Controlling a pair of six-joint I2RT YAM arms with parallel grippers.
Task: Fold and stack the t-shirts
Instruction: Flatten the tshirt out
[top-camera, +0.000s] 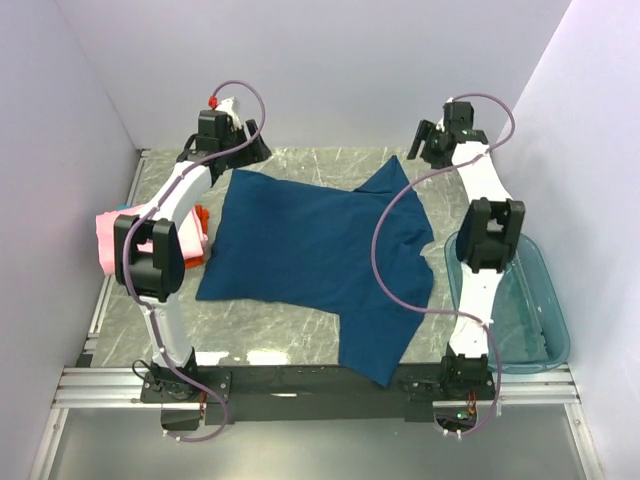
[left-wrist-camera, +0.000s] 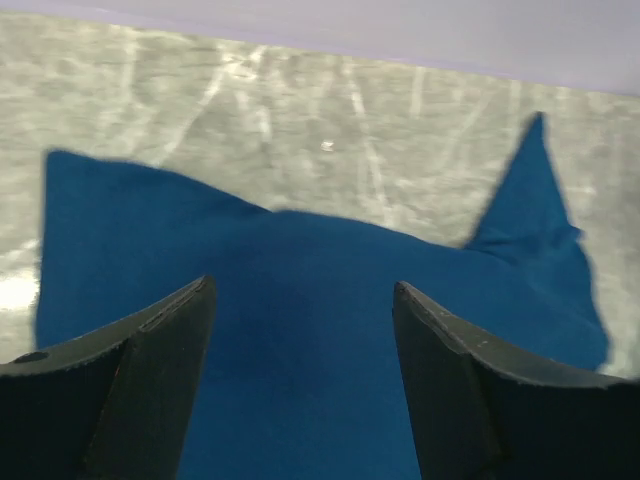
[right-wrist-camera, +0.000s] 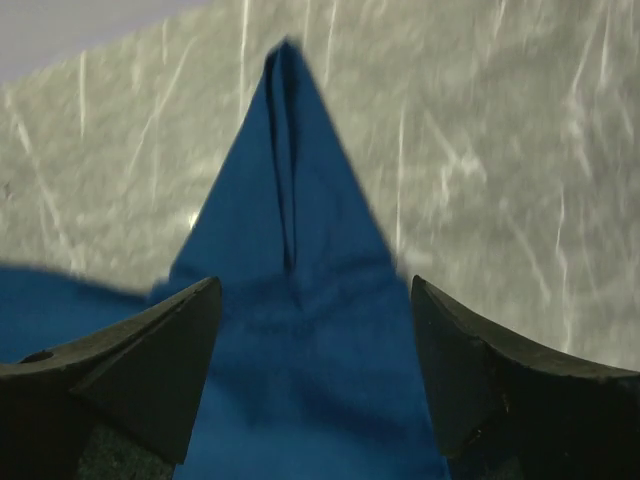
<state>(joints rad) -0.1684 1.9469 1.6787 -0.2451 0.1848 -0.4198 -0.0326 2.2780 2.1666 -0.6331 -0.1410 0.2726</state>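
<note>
Jaws on both arms stand spread wide, with nothing clamped between them. From above, the left arm (top-camera: 185, 195) and the right arm (top-camera: 492, 190) both reach to the far side of the table (top-camera: 300, 165), one wrist at each far corner of the navy t-shirt (top-camera: 310, 250). This shirt lies opened out flat across the middle of the marbled table; one sleeve points toward the far right, close under the right wrist, and its near right portion runs down to the table's near edge and over the dark rail there. In the left wrist view the left jaws frame the navy cloth (left-wrist-camera: 300, 350), with a far corner of it at the left and the pointed sleeve at the right. In the right wrist view the right jaws frame that sleeve (right-wrist-camera: 290, 250), its tip creased lengthwise; whether the fingertips touch the cloth cannot be told. A pink t-shirt (top-camera: 108, 235) lies folded at the table's left edge, partly hidden by the left arm, with a sliver of an orange t-shirt (top-camera: 202, 215) between it and the navy one. A translucent teal tub (top-camera: 535, 300) sits at the near right, partly behind the right arm.
</note>
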